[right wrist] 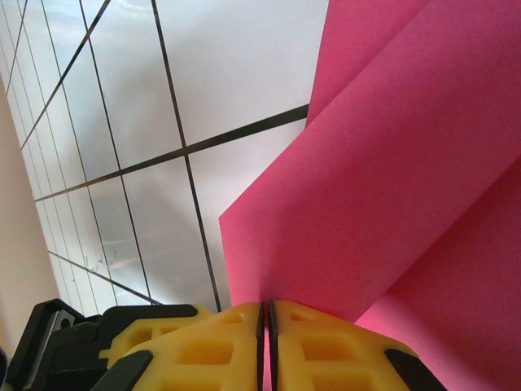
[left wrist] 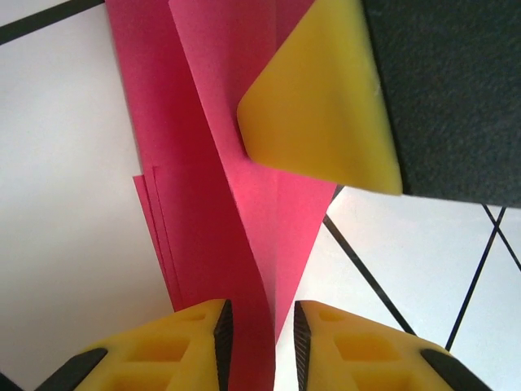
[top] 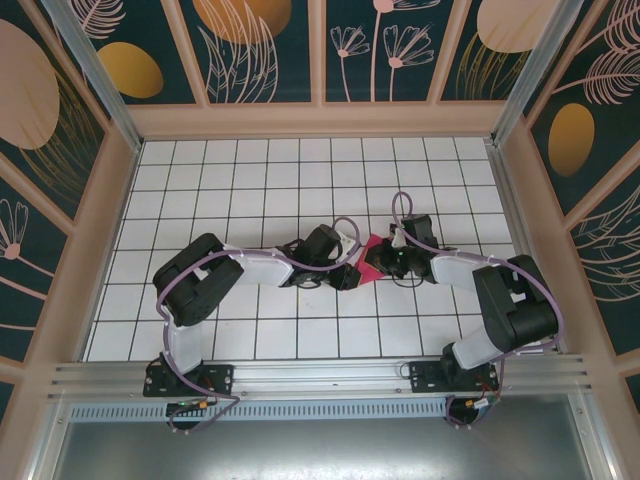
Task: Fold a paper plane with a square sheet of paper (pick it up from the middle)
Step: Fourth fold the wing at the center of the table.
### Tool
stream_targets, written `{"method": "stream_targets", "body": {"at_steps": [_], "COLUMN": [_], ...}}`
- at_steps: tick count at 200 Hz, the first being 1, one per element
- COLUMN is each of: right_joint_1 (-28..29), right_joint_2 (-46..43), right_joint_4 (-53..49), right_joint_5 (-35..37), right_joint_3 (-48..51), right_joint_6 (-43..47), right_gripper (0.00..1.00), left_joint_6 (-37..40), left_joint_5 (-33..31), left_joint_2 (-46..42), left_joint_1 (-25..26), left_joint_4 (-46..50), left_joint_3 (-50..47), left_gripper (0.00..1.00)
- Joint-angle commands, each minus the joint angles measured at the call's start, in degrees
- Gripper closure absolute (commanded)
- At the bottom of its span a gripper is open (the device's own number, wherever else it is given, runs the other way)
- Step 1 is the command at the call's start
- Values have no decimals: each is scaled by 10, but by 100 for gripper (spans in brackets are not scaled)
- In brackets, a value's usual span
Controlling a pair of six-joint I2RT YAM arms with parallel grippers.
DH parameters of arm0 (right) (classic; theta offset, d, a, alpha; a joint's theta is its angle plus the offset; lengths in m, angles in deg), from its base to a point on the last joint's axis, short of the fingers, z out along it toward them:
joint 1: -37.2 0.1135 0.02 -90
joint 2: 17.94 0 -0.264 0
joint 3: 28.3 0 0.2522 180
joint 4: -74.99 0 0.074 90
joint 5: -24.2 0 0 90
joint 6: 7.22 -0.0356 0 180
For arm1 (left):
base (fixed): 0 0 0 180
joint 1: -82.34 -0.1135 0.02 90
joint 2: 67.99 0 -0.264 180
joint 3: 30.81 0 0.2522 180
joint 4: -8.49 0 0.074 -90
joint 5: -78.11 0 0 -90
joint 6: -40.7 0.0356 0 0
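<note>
A counter of white tiles ruled with dark grid lines was enclosed on the left, far and right by walls of dark teal panels. These were printed with pale leaves, flowers and orange-gold ovals and framed in beige. Silver posts were set at the far corners. An aluminium rail was laid along the near edge.

The paper is magenta-pink. The counter is white with a black grid. The left claw and right claw have yellow fingers with black pads. The arms are black and white, with lilac cables. The walls are dark teal with peach leaves and orange ovals.
</note>
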Motion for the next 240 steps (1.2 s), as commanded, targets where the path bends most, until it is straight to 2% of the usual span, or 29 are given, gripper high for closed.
{"method": "stream_targets", "body": {"at_steps": [1,26,82,135,187,224,240], "right_joint_1": [-3,-4,-4,-4,-5,-9,-11], "right_joint_2": [-1,-3,-1,-3,8,7,12], "right_joint_4": [6,4,0,-11,-12,1,4], "right_joint_5": [7,11,17,32,37,25,13], "right_joint_3": [-2,-2,-3,-2,0,-2,-7], "right_joint_6": [-8,-8,-9,-9,-7,-2,2], "right_gripper": [87,87,87,87,87,86,86], "left_joint_6": [16,16,21,25,20,-13,-29], "left_joint_5": [-10,-8,-4,-9,3,-4,11], "left_joint_2": [-24,-23,-23,-21,-12,-4,-3], "left_joint_1": [-3,-3,-3,-3,-3,-4,-4], "left_joint_4": [2,2,7,6,5,9,-1], "left_joint_3": [-9,-8,-24,-18,-15,-15,-20], "left_gripper": [72,74,71,86,94,100,100]}}
